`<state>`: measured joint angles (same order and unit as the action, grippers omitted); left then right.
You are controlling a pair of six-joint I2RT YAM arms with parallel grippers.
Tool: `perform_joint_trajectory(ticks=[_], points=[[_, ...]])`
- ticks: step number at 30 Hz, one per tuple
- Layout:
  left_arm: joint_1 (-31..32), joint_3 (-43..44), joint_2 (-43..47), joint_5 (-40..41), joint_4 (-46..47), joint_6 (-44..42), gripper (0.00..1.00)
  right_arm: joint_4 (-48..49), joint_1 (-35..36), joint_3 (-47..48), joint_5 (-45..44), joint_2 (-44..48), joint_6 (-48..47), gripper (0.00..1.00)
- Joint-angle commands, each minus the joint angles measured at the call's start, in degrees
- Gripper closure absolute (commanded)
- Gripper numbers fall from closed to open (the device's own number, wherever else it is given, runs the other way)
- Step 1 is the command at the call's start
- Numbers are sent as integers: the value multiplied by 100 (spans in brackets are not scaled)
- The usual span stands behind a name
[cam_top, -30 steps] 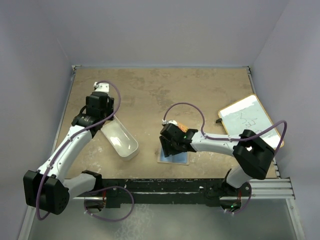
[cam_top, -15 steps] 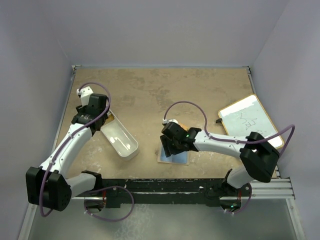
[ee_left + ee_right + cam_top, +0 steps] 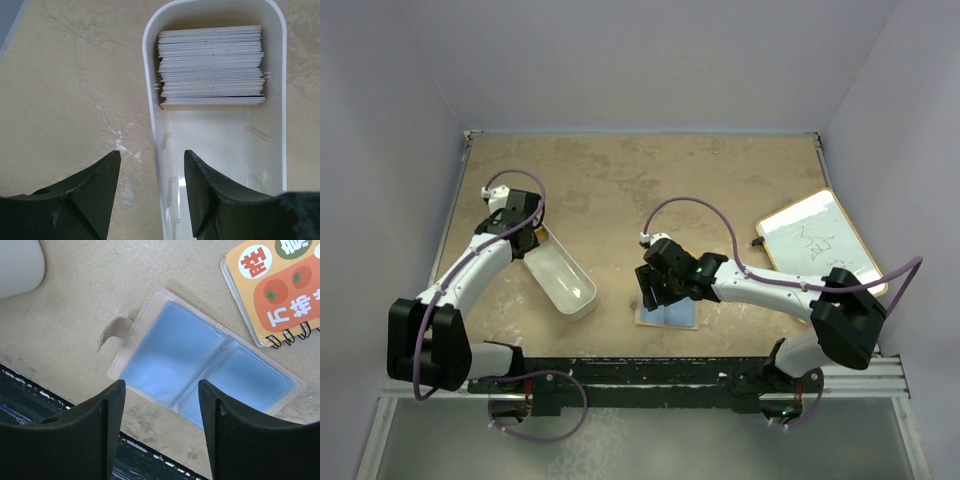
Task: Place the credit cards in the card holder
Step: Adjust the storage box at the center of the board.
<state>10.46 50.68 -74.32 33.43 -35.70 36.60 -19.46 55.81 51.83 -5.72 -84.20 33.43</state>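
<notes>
The credit cards stand on edge as a tight stack at the far end of a long white bin. My left gripper is open above the bin's near part, one finger outside its left wall and one inside, holding nothing. In the top view this gripper hovers over the bin's far end. The card holder lies flat and unfolded, blue clear sleeves up, its tan snap tab at the left. My right gripper hangs open and empty just above its near edge, over the card holder in the top view.
An orange spiral-bound packet with red print lies just beyond the holder's far right edge. A white board with a wooden rim sits at the table's right side. The black rail of the table's near edge runs just below the holder.
My left wrist has come down and turned over the bin's far end, and its jaws have narrowed somewhat. The right gripper has risen slightly over the card holder.
</notes>
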Motion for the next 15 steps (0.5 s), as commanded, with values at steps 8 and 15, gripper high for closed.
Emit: perform_joint_trajectory(ticks=[8, 15], points=[[-74, -169, -227, -863, 483, 20, 69, 352, -20, 52, 30, 492, -317, 37], [-79, -51, -306, -1169, 627, -360, 89, 543, -18, 46, -10, 714, -424, 37]])
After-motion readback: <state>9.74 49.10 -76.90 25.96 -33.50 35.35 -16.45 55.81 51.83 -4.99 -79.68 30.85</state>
